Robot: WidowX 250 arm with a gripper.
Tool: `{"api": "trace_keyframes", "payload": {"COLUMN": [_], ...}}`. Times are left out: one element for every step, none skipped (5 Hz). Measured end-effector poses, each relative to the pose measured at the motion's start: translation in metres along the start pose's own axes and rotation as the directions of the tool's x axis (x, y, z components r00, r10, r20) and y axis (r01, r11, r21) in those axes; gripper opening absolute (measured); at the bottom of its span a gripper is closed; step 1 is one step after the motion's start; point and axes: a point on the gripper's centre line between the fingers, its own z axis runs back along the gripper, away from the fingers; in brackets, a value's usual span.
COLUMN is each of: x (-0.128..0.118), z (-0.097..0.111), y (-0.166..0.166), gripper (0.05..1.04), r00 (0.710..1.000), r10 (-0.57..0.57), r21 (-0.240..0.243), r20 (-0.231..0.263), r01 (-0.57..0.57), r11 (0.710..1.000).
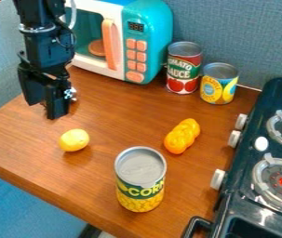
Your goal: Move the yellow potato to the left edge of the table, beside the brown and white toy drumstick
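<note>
- Gripper [45,110]: black, hanging at the left over the wooden counter [115,122], arm entering from the top edge. Jaw state: open.
- Nearest thing: yellow, lemon-shaped piece [74,140], on the counter at the left, nearer than the gripper and slightly right of it, apart from it.
- Orange, lumpy, elongated piece [182,135]: lying right of centre, slanting from near left to far right.
- Can with corn kernels on its label [140,181]: upright, near side, between the yellow and orange pieces from left to right.
- Can with tomatoes on its label [183,69]: upright, far side, right of the toy microwave [148,28].
- Yellow-and-blue can [218,86]: upright, just right of the tomato one.
- Microwave: teal and white, far left, orange handle; round orange-brown item [97,48] visible behind its door.
- Dark toy stove [242,160]: right side, white knobs facing the counter.
</note>
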Motion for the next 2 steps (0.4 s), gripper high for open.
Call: {"api": "trace_keyframes", "payload": {"x": [-0.0007,0.0037], "z": [-0.007,-0.013], "y": [-0.0005,0.0009], "gripper": [1.001,1.001], "r00": [1.0,1.0], "r10": [-0.001,-0.001], "r21": [-0.013,-0.011], "r20": [-0.023,-0.013], "r01": [0.0,0.001], "r11": [1.0,1.0]}}
